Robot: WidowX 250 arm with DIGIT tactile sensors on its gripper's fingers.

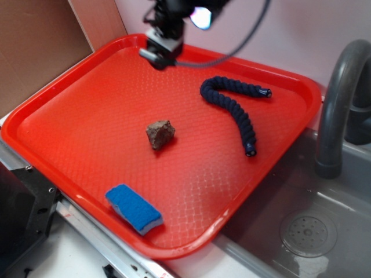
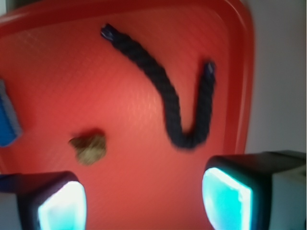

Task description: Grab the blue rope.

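sponge (image 2: 7, 117) cut by wrist view's left edge, whole wrist view blurred, faucet (image 1: 342, 104) cropped at right

I see a red plastic tray (image 1: 75, 110) with a fine textured sheen, and just ahead of my gripper (image 2: 144, 199), a matt navy twisted-fibre rope (image 2: 163, 86).

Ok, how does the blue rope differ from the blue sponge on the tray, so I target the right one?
The blue rope is dark navy; the sponge is bright blue with a pale underside. The rope is a long twisted cord bent into a hook; the sponge is a short flat block. The rope lies near the tray's far right, the sponge at its near edge. Both rest untouched on the tray.
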